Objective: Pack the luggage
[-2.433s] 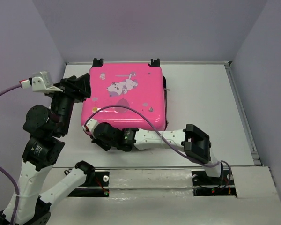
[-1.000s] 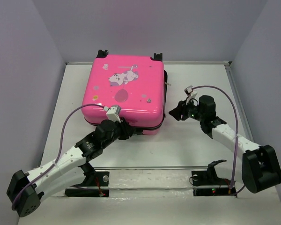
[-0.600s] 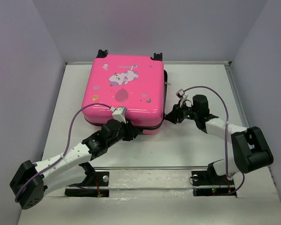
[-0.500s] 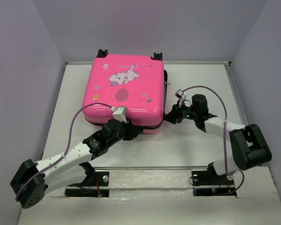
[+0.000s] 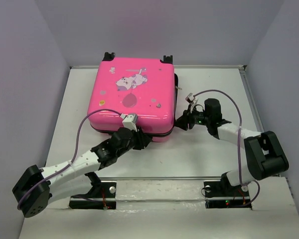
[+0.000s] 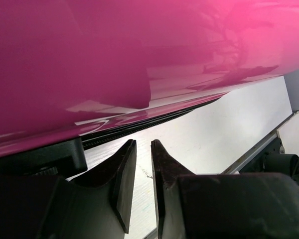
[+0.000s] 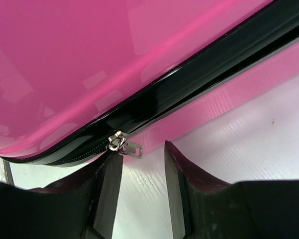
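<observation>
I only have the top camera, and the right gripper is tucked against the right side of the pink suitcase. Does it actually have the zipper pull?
Observer: No. In the right wrist view the silver zipper pull lies just ahead of one finger of the right gripper, not pinched.
Operator: Are the jaws apart?
Observer: Yes, and the white table shows through the gap.
Operator: And the left gripper?
Observer: The left gripper holds nothing. Its fingers are a narrow slit apart, pointing at the black zipper seam along the near edge of the luggage.
</observation>
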Controlling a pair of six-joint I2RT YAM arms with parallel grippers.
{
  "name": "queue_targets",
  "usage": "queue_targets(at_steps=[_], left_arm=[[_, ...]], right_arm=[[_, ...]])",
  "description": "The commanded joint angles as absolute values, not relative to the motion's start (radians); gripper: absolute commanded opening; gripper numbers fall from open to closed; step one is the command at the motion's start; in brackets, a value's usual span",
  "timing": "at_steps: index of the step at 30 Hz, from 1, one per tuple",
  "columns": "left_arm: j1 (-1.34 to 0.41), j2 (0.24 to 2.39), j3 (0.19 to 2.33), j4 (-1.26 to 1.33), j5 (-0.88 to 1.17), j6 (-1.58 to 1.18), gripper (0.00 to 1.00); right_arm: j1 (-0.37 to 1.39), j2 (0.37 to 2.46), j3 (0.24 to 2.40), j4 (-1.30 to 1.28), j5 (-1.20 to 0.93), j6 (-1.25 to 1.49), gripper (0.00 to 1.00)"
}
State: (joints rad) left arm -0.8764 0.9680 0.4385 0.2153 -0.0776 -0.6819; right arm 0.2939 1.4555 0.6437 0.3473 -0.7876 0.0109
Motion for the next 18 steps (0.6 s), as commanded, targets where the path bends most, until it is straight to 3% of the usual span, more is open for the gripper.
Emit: queue_targets(at_steps=[1, 9, 11, 18], left_arm=[[-0.891, 0.977, 0.465, 0.275, -0.14, -0.678, 0.31], [-0.907, 1.008, 0.495, 0.276, -0.161, -0.675, 0.31], [-0.914, 1.012, 0.497, 0.279, -0.169, -0.675, 0.31], [-0.946, 1.042, 0.525, 0.288, -0.216, -0.669, 0.31]], right_arm=[[0.295, 1.467, 0.729, 0.411, -0.839, -0.038, 0.42], [0.295, 1.459, 0.756, 0.4, -0.847, -0.06, 0.47], [0.295, 1.468, 0.767, 0.414, -0.873, -0.06, 0.43], [0.295, 1.459, 0.739, 0.512, -0.9, -0.006, 0.14]])
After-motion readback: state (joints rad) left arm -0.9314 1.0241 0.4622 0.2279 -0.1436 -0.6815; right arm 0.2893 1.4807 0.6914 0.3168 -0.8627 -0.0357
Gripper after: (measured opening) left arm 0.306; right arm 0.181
